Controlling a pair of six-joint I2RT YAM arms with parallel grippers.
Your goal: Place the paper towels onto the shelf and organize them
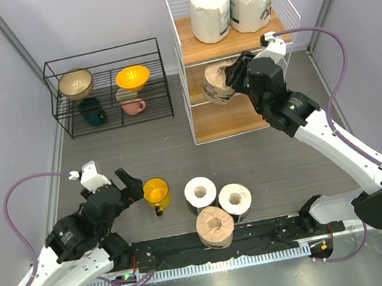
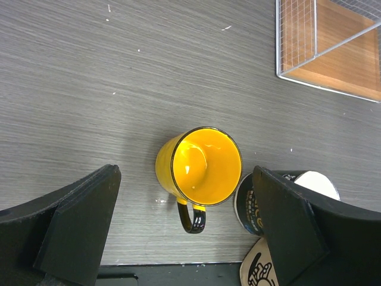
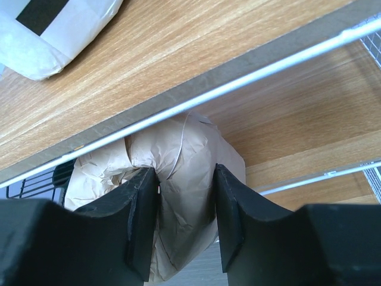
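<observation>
Right gripper (image 1: 233,77), in the top view, is at the middle tier of the tall white wire shelf with wooden boards (image 1: 194,53), upper right of the frame. It is closed on a beige-brown paper-wrapped roll (image 1: 215,84) that is partly inside that tier. Two fat white rolls (image 1: 211,10) stand side by side on the top board. Three more rolls (image 1: 215,227) wait clustered at lower centre, so you are about halfway: two shelved, one going in, three left. Your left gripper (image 1: 126,185) hovers at lower left beside a yellow enamel mug (image 1: 156,191).

From the left wrist, the left gripper (image 2: 184,223) is spread wide and holds nothing. The mug (image 2: 205,167) sits at centre, with a dark-printed roll (image 2: 253,205) just beside it, possibly touching.

From the right wrist, the right gripper (image 3: 186,220) pinches the beige roll's (image 3: 184,155) wall under the upper board (image 3: 178,59). Whether the roll already rests on the middle board is hidden.
</observation>
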